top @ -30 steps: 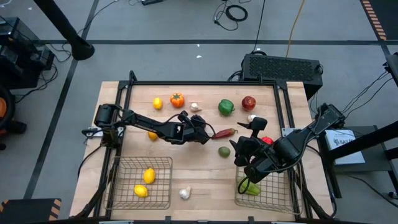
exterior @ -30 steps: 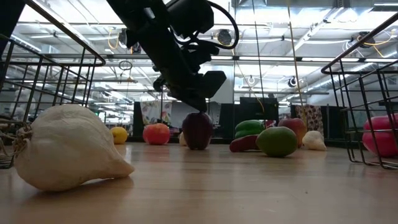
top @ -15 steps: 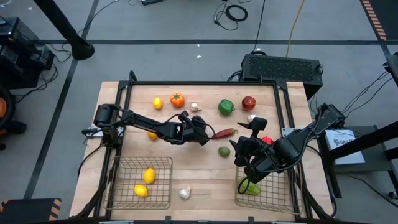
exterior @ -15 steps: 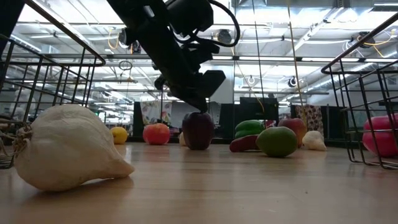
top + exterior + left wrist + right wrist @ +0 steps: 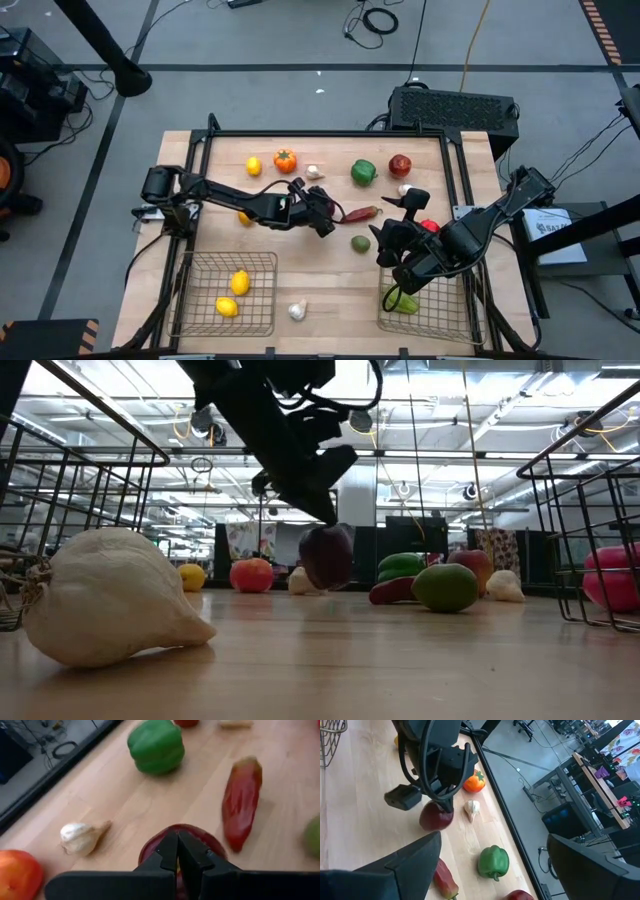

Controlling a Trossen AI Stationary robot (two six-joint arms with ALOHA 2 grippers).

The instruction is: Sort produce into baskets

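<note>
Garlic (image 5: 110,595) lay nearest on the surface (image 5: 400,670). Mid-surface, left gripper (image 5: 322,510) fingers were clenched on the dark red apple (image 5: 326,557) — just clear of the wood. Lift higher before swinging to a basket (image 5: 228,292) — grip looked shallow. Right gripper (image 5: 395,250) waited, fingers spread.

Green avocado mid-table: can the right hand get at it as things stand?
Probably yes. The open right hand hovers just beside the green avocado, with bare table between; the left hand, holding a dark red apple, is slightly off.

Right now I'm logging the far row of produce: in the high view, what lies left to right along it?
Yellow lemon → orange tomato-like piece → garlic bulb → green pepper → red apple.
</note>
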